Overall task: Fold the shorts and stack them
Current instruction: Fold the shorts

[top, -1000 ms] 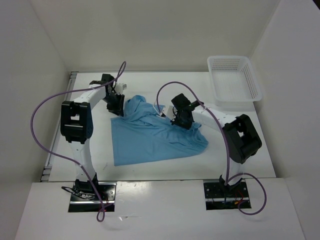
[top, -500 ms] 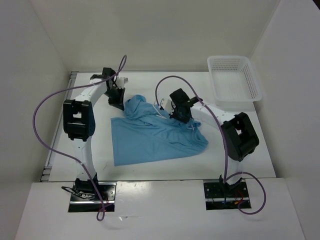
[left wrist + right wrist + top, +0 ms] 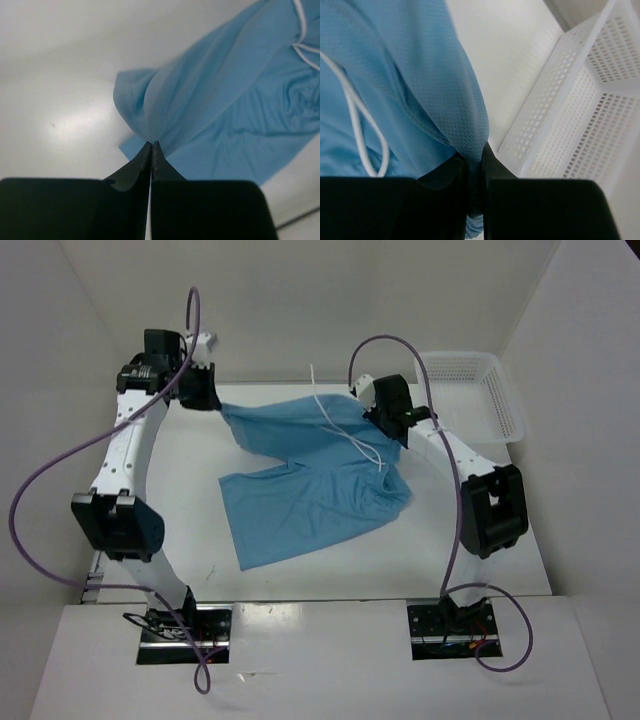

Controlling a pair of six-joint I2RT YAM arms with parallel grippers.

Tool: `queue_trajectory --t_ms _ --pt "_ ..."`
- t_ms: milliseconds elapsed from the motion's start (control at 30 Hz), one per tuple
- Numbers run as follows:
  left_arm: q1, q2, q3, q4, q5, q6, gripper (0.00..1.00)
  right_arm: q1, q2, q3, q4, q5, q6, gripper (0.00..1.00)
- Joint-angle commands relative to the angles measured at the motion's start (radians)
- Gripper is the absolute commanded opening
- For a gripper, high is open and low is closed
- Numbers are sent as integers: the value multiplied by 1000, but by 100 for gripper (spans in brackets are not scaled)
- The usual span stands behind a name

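Note:
The light blue shorts (image 3: 305, 475) hang stretched between both grippers above the table, their lower part trailing onto the white surface. My left gripper (image 3: 212, 400) is shut on the shorts' left top corner (image 3: 160, 132) at the back left. My right gripper (image 3: 378, 412) is shut on the waistband's right end (image 3: 465, 125) at the back right. The white drawstring (image 3: 352, 435) dangles down the front; its loop (image 3: 362, 130) shows in the right wrist view. The front leg lies partly flat near the middle of the table.
A white mesh basket (image 3: 495, 390) stands at the back right corner, close beside my right gripper; its wall (image 3: 570, 110) fills the right of the right wrist view. White walls close in the table on three sides.
The left gripper has shut on the shorts. Both arms have risen and moved apart toward the back, lifting the shorts' back leg and pulling it taut.

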Motion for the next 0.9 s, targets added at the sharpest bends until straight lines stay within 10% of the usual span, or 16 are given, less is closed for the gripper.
queue_trajectory --t_ms 0,433,867 --pt "-5 -115 -168 -205 24 4 0 27 -155 -91 -89 -97 -73 0" --pt "-209 -316 -798 -424 -102 4 0 136 -508 -605 -214 -239 -427 0" --pt "-99 -215 -563 -324 -79 4 0 180 -442 -523 -89 -205 -302 0"
